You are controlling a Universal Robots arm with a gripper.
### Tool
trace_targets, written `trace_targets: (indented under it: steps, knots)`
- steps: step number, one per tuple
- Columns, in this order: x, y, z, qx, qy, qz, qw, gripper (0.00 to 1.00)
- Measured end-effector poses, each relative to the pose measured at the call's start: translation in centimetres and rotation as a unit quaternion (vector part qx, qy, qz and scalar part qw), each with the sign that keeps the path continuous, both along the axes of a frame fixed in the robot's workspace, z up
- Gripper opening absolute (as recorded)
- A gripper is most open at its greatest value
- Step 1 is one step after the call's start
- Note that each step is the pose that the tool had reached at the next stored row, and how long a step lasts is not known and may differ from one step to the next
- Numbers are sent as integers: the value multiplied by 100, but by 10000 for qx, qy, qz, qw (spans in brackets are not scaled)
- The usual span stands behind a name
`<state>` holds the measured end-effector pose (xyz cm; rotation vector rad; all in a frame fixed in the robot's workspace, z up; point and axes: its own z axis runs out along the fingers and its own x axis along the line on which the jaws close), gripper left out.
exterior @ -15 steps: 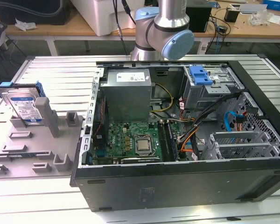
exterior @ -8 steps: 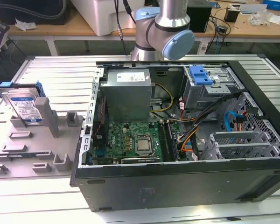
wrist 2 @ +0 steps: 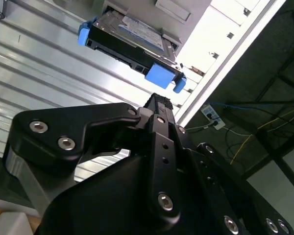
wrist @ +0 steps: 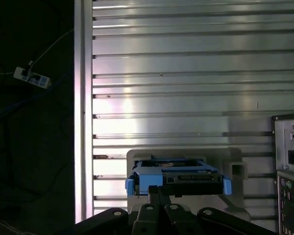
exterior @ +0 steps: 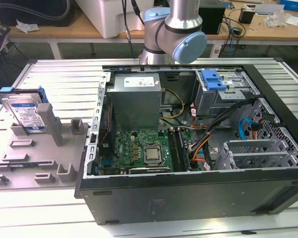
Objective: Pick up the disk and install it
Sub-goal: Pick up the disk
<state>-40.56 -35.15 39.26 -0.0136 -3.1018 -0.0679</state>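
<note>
The robot's gripper point(wrist: 159, 188), its black fingertips drawn together on nothing, points toward the disk point(wrist: 179, 174) in both wrist views, with open air between the two. The step in hand looks like the approach: the pick-up has not begun and nothing is installed.

The disk point(exterior: 25, 111), a silver hard drive with a white-and-blue label and a blue carrier frame, stands on edge in a grey holder point(exterior: 49, 148) at the exterior view's left, on the slatted aluminium table point(exterior: 54, 74). One of the holder's other slots holds a thin dark strip; the rest look bare. In the second wrist view the disk point(wrist 2: 130, 41) shows its label face and blue end tabs beyond the gripper point(wrist 2: 156, 100).

By these pictures, taking the drive calls for the jaws to part and line up across its flat faces, clear of the holder's posts, before closing.

Well apart, at the exterior view's right, an open computer case point(exterior: 188, 198) lies on its side. It holds a grey power supply point(exterior: 136, 99), a green motherboard point(exterior: 134, 148) with its processor socket point(exterior: 151, 154), loose cables, and a grey drive cage point(exterior: 223, 94) with a blue latch. Whether that cage's bay is free cannot be told. The arm point(exterior: 176, 29) rises behind the case.
</note>
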Motion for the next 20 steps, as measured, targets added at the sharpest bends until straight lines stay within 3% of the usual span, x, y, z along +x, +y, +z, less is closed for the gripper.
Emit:
trace_targets:
  steps: [3,6,8,9,13,14,20]
  knots:
    - [0,2,-6,-17,3,150,9999,11]
    - [0,5,-12,-32,7,273,9996,24]
    - [0,7,-18,-39,10,352,9994,24]
    - [0,8,-21,-42,12,397,9992,30]
    - [0,15,-36,-69,24,608,9981,31]
    - [0,16,-38,-73,26,645,9979,38]
    - [1,22,-56,-86,49,945,9955,38]
